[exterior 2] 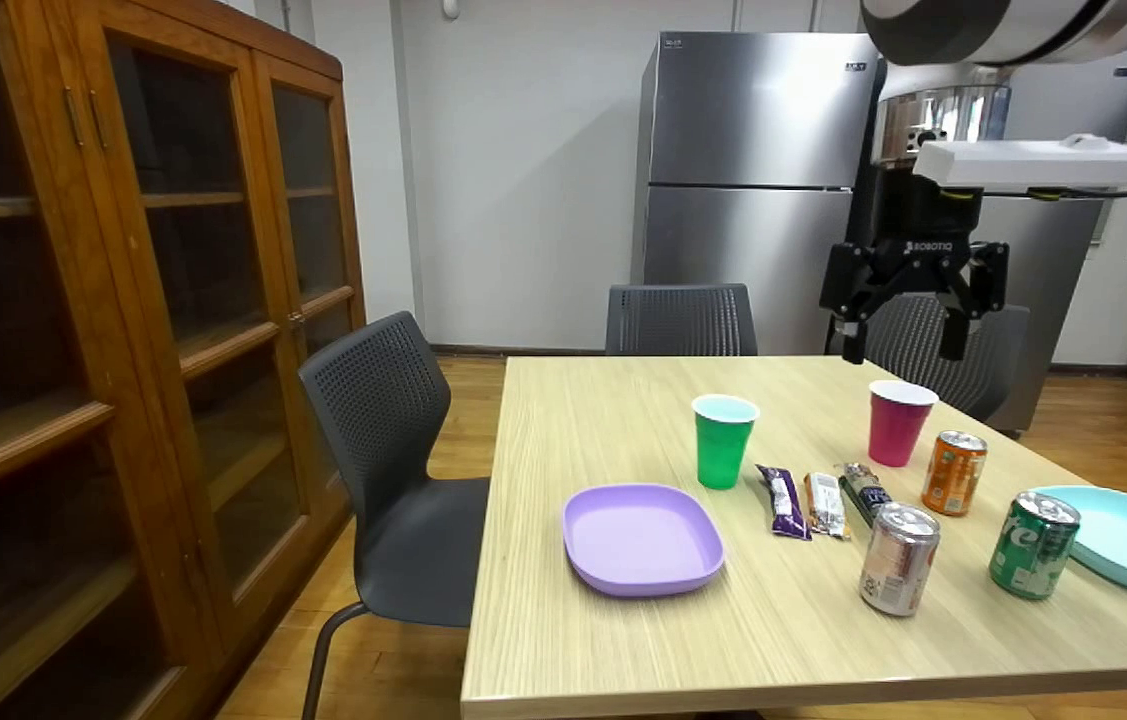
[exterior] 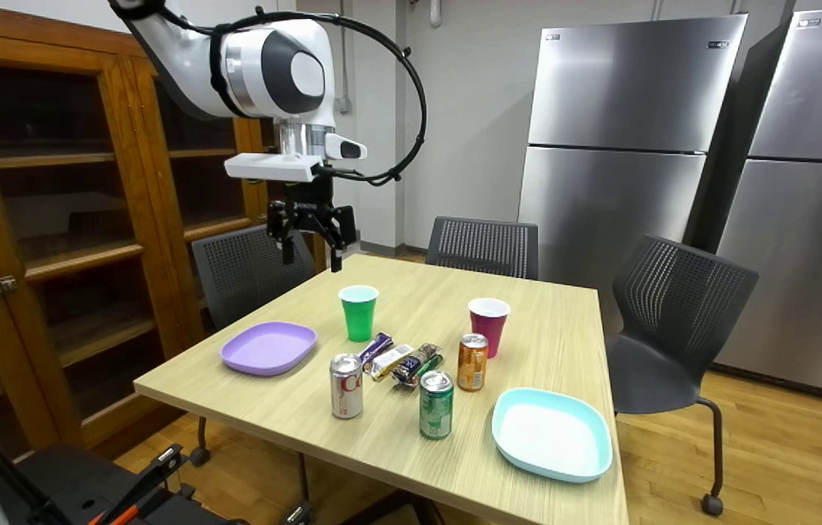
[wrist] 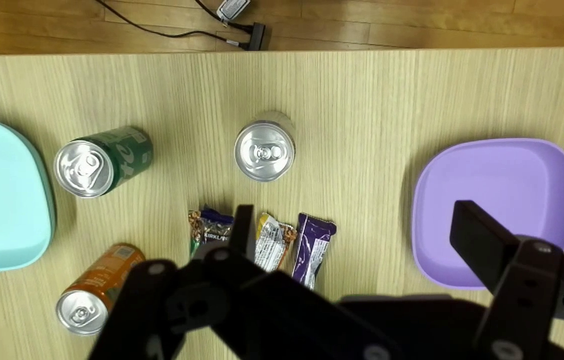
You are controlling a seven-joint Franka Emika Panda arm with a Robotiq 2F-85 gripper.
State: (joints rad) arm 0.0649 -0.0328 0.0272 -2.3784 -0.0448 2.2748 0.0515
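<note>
- The black two-finger claw is open, its fingers spread wide with air between them, and hangs well above the things on a rectangular, pale wood-grain table.
- In the wrist view, its fingers cross in front of slim, wrapped snack bars and a shallow, rounded-square lilac plate.
- The bars lie close together amid the cups and cans: a glossy purple-wrapped bar, a white-and-yellow-wrapped bar and a dark-wrapped bar.
- A tapered green cup with a white rim stands upright near the lilac plate and the purple-wrapped bar.
- A tapered magenta cup with a white rim stands upright near an orange metal can.
- A silver metal can and a green metal can stand upright, apart from each other, near the bars.
- A shallow turquoise plate lies just beside the green can.
- Dark grey chairs with perforated backs surround the table; beyond stand two brushed-metal refrigerators and a brown wooden cabinet with glass doors.
</note>
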